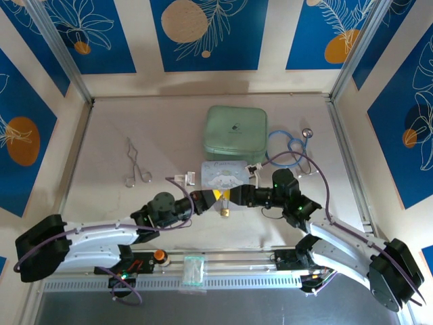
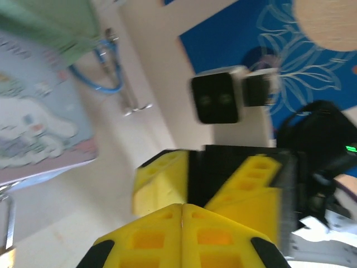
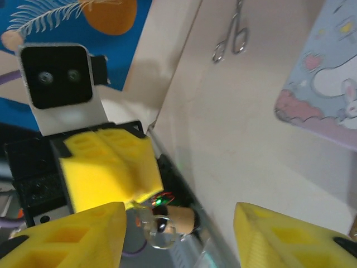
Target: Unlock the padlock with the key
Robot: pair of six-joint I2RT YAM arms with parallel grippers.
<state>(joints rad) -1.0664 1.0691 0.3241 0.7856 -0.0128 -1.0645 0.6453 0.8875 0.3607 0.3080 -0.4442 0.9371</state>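
Plainly, the left claw (image 2: 182,223), blocky yellow moulded plastic, is pressed fully closed, with nothing visible between its fingers. The right claw (image 3: 178,237) faces it tip to tip, spread well apart and empty. The padlock (image 1: 224,212), a tiny brass block, lies just beside their tips, toward the middle of the tabletop's (image 1: 108,149) near edge. Its shackle points away from that edge.

Padlock (image 1: 224,212) brass-gold. Left gripper (image 2: 182,211) jaws yellow. Case (image 1: 236,132) mint green. Tin (image 1: 226,177) pastel, white cartoon bunny. Walls (image 1: 233,40) blue, white leaf lines, orange circles. Worktop (image 1: 135,122) beige.
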